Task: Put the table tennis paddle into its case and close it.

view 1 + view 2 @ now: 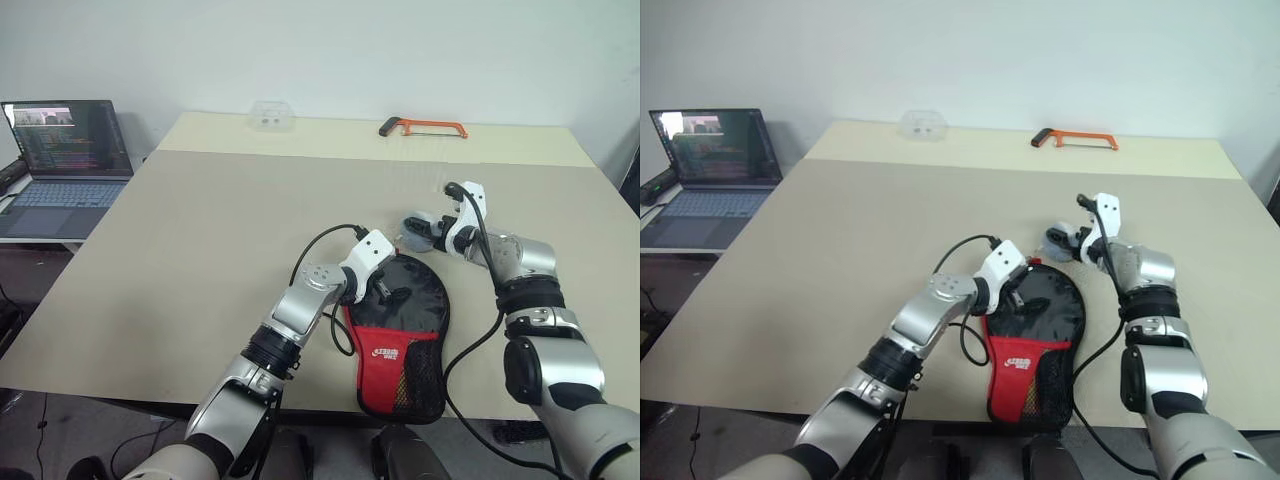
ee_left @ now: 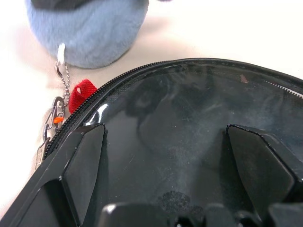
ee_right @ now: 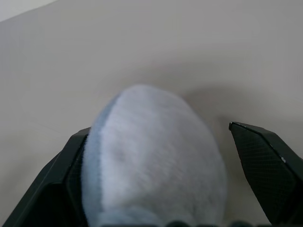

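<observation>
Head views: the case [image 1: 400, 330] lies flat at the near edge of the table [image 1: 200, 230], its round black end far and its red end near. The left gripper [image 1: 385, 290] rests over the black end with fingers spread, clamping nothing. The right gripper [image 1: 425, 232] reaches in from the right, at the plush toy [image 1: 1058, 243] just beyond the case's far rim. A hacksaw [image 1: 423, 127] lies at the far edge; a laptop [image 1: 70, 150] sits off to the left.

Left wrist view: open fingers [image 2: 85, 161] frame the clear plastic side, a dark shape behind it, probably the paddle, though unsure. The zip pull [image 2: 53, 120] sits at the rim beside a red tab.

Right wrist view: spread fingers [image 3: 262, 161] flank the toy [image 3: 151, 161], not squeezing it.

The step looks like zipping shut; next, one gripper must pinch the pull while the other steadies the case
</observation>
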